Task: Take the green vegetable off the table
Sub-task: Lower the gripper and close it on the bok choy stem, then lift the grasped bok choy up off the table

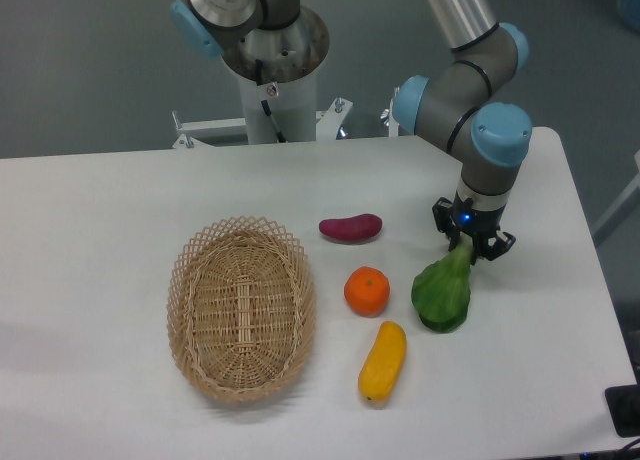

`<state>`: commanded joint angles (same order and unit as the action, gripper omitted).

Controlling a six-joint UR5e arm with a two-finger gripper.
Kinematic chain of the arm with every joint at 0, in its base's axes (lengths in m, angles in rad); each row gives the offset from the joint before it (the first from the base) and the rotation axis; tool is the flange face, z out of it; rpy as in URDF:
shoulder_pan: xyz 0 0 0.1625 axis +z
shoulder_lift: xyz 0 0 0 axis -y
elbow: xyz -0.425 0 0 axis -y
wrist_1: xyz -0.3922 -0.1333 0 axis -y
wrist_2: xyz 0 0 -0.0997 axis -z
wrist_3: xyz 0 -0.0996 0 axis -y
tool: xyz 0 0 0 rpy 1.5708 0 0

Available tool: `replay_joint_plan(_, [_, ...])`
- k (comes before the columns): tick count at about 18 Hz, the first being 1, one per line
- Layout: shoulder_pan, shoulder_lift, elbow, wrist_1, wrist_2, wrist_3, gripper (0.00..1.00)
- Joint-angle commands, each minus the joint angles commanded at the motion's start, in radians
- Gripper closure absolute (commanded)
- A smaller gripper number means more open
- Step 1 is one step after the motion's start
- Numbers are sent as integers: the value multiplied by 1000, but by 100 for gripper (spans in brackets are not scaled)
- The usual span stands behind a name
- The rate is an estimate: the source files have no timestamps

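Note:
The green vegetable (442,292) lies on the white table (100,210) at the right, with its dark green leaf end toward the front and its pale stem end pointing up and to the right. My gripper (467,250) is straight above the stem end, pointing down. Its dark fingers sit on either side of the pale stem and are still partly open. The leaf body still rests on the tabletop.
An orange (367,291) sits just left of the vegetable. A yellow elongated fruit (383,361) lies in front of it. A purple sweet potato (350,227) lies behind. A wicker basket (241,307) stands at the left. The table's right edge is close by.

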<state>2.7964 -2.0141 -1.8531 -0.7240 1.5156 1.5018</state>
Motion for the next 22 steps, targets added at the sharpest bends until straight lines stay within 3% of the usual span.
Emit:
replay_joint_plan(8, [3,34,61,-3,-12,6,64])
replay_joint_plan(13, [8,75,118,-12,-146,-24,67])
replay_joint_plan(14, [-4,102,127,-12,-187,-135,67])
replay_joint_plan(18, [-44,147,143,-11,-299,-325,67])
replay_joint_plan(22, [-58,179,141,-11,-325,-397,67])
